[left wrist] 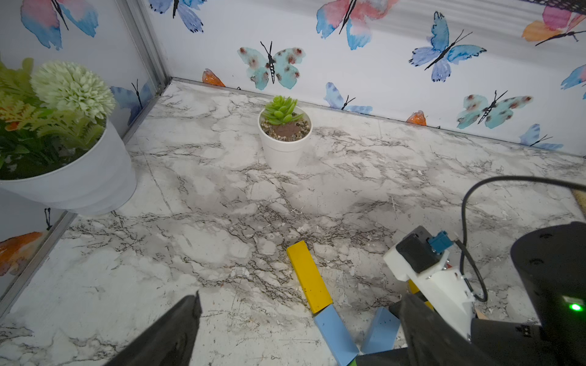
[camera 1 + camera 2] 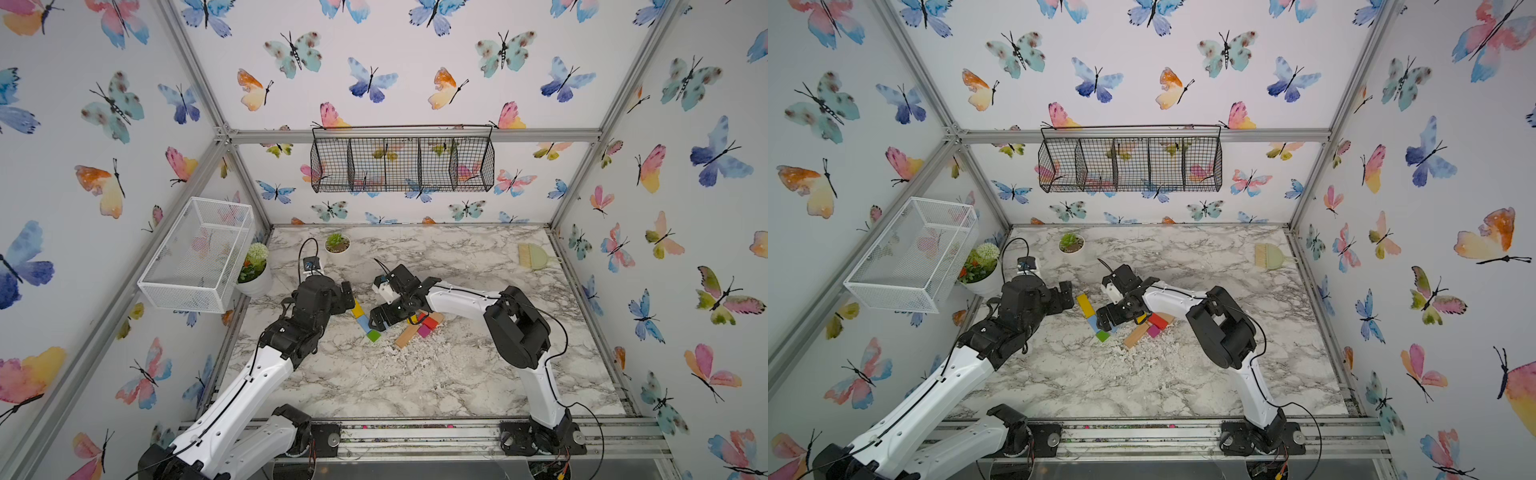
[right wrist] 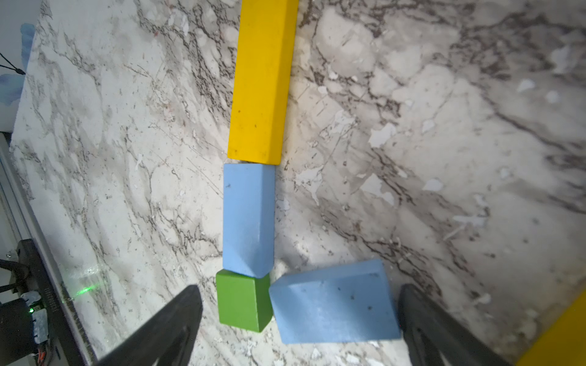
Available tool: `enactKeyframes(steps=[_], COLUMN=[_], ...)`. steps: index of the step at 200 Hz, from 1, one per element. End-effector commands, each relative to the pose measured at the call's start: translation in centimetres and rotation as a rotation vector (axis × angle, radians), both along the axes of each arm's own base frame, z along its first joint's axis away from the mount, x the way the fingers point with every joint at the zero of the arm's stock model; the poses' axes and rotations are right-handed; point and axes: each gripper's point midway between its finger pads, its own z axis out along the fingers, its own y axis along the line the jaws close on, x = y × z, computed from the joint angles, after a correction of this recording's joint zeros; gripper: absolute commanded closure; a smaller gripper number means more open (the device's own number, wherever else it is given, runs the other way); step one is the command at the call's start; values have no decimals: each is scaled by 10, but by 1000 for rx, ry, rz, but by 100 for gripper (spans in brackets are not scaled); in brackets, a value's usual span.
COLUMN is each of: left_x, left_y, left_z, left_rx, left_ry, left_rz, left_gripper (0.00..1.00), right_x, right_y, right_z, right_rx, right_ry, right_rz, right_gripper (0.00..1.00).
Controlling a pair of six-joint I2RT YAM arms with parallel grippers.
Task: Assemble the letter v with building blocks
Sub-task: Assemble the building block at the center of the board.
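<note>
A yellow bar (image 3: 263, 79), a light-blue bar (image 3: 249, 218) and a green cube (image 3: 244, 299) lie end to end in one slanting line on the marble table (image 2: 415, 374). A second light-blue bar (image 3: 333, 304) lies angled off the cube. My right gripper (image 3: 298, 288) hangs open over the cube and that second bar, a finger on either side. To the right lie a tan bar (image 2: 409, 336), a magenta cube (image 2: 424, 331) and a red bar (image 2: 430, 321). My left gripper (image 2: 348, 296) is open and empty beside the yellow bar's (image 1: 309, 279) far end.
A white flower pot (image 2: 254, 274) stands at the left wall and a small succulent pot (image 2: 337, 244) near the back. A brush with dustpan (image 2: 534, 255) lies at the back right. A white wire basket (image 2: 195, 255) and a black wire basket (image 2: 401, 162) hang on the walls.
</note>
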Motion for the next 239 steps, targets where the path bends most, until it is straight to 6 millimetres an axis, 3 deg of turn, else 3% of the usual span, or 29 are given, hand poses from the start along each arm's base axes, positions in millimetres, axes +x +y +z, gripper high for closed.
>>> enactKeyframes(steps=[1, 239], left_x=[1, 1], left_y=[0, -1], left_z=[0, 1], left_rx=[-7, -10], left_ry=[-10, -13], left_rz=[-2, -10], left_gripper=[2, 2], right_x=[-10, -20], right_y=[-5, -5], right_z=[-2, -5], right_rx=[-28, -41], right_ry=[5, 10], right_rz=[12, 16], right_gripper=[2, 2])
